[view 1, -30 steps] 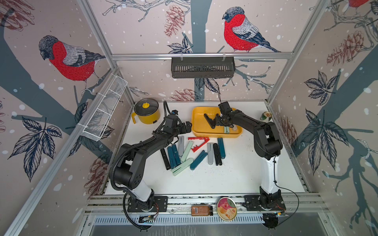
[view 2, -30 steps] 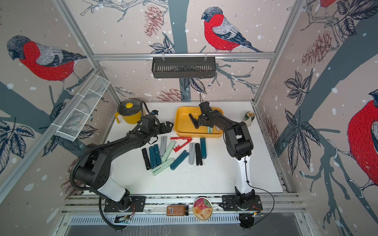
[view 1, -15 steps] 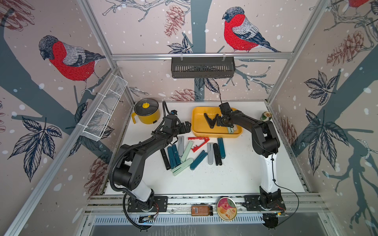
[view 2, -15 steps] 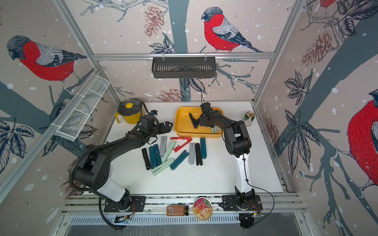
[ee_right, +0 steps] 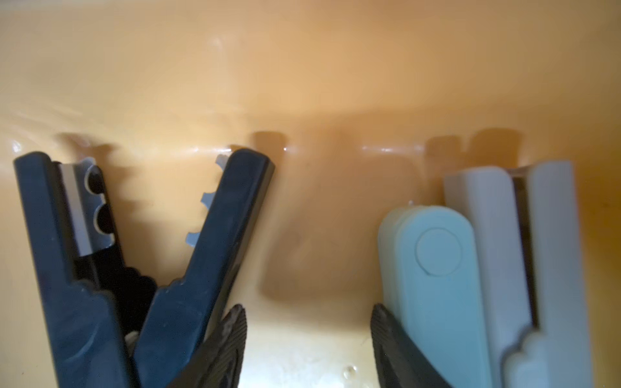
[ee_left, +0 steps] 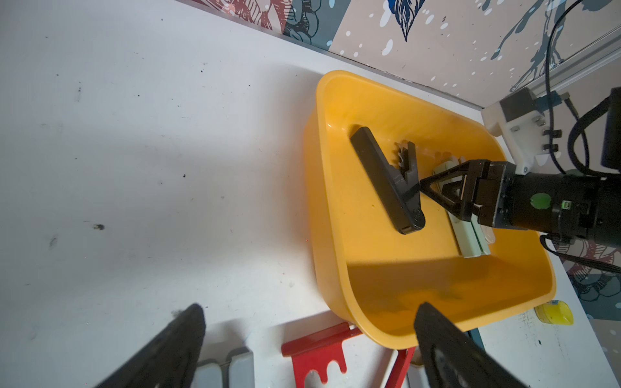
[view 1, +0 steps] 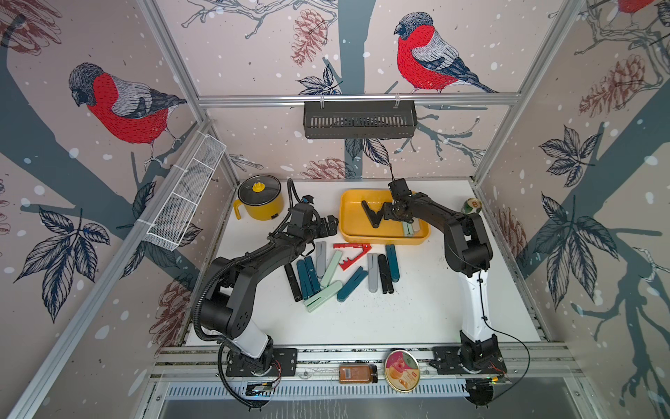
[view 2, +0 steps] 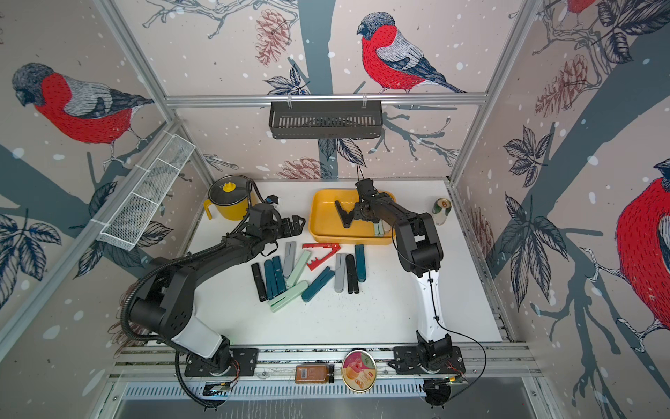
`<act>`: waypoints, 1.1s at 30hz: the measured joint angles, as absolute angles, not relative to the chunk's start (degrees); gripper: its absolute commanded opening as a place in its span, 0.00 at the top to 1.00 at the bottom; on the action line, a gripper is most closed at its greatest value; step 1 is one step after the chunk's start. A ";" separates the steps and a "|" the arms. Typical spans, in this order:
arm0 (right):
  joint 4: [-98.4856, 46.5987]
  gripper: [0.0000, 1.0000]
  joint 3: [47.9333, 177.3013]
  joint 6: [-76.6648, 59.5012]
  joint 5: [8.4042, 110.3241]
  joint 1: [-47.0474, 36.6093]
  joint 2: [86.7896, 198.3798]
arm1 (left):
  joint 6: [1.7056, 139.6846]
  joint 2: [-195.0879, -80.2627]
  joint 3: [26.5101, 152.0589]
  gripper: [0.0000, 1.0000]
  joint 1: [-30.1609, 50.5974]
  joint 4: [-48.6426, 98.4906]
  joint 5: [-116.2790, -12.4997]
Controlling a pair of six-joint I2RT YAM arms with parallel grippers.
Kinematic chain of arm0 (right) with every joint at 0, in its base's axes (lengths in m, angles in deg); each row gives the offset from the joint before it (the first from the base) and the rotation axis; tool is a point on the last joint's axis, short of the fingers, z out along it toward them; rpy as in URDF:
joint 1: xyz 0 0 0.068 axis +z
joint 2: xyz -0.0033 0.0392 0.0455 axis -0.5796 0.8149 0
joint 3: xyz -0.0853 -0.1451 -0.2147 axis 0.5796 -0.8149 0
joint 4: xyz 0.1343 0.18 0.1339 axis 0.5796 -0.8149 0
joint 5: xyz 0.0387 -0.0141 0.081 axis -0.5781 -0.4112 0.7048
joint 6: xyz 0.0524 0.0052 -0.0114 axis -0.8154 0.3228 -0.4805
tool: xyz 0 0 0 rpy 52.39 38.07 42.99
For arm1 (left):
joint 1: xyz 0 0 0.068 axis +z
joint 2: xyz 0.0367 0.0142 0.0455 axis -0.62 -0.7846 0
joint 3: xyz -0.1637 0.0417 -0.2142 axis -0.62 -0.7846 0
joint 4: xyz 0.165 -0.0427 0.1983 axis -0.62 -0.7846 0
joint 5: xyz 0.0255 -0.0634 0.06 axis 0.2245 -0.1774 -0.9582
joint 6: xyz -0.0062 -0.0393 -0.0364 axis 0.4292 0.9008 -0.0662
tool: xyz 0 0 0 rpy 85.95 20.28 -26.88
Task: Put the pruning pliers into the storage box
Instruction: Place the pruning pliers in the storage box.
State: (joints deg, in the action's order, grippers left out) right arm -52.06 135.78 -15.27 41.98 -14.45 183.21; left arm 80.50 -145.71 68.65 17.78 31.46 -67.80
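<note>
Where both top views look down on the white table (view 1: 417, 312), the yellow storage box (view 1: 352, 221) stands toward the far edge, slightly right of centre. Black pruning pliers (view 1: 370, 214), spread in a V, lie in its left half. Mint pruning pliers (view 1: 409, 228) lie closed at its near right corner. The right gripper (view 1: 387, 214) reaches into the box from the right, its tip at the black pruning pliers. The left gripper (view 1: 328, 225) hangs just left of the box. The loose pruning pliers (view 1: 379, 268) lie clustered on the table on the near side of the box, the red pruning pliers (view 1: 353, 250) spread open just beside its rim.

From the left wrist, the left gripper (ee_left: 311, 307) has its fingers (ee_left: 161, 352) wide apart with nothing between them, above the red pruning pliers (ee_left: 316, 352). The right gripper (ee_left: 426, 186), seen side-on, touches the black pruning pliers (ee_left: 383, 178) near their hinge.

From the right wrist, the right gripper (ee_right: 307, 312) stands partly open, bare box floor (ee_right: 302, 100) between its fingertips (ee_right: 228, 336), and it holds nothing. One fingertip sits against the black pruning pliers (ee_right: 84, 285), the other against the mint pruning pliers (ee_right: 433, 285), with pale grey pruning pliers (ee_right: 551, 252) just beside those.
</note>
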 measured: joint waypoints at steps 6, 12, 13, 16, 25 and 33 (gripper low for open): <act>-52.06 0.35 134.78 -15.25 42.46 -14.19 181.18 | 80.35 -145.14 68.65 0.02 17.78 31.29 -67.84; -49.92 0.33 131.74 -15.25 43.40 -14.23 176.24 | 80.11 -145.03 68.65 0.02 17.54 31.29 -68.06; -49.57 0.32 131.00 -15.25 43.92 -14.23 175.43 | 80.11 -145.03 68.65 0.02 17.48 31.31 -68.08; -48.83 0.31 128.05 -15.21 44.36 -13.95 172.48 | 80.06 -145.03 68.65 0.02 17.13 31.27 -68.43; -45.20 0.32 113.40 -15.25 42.81 -12.72 159.19 | 80.02 -144.48 68.14 0.02 16.89 31.09 -69.85; -43.06 0.38 98.28 -18.55 39.68 -7.65 146.60 | 80.54 -143.87 66.88 0.02 16.89 31.46 -70.79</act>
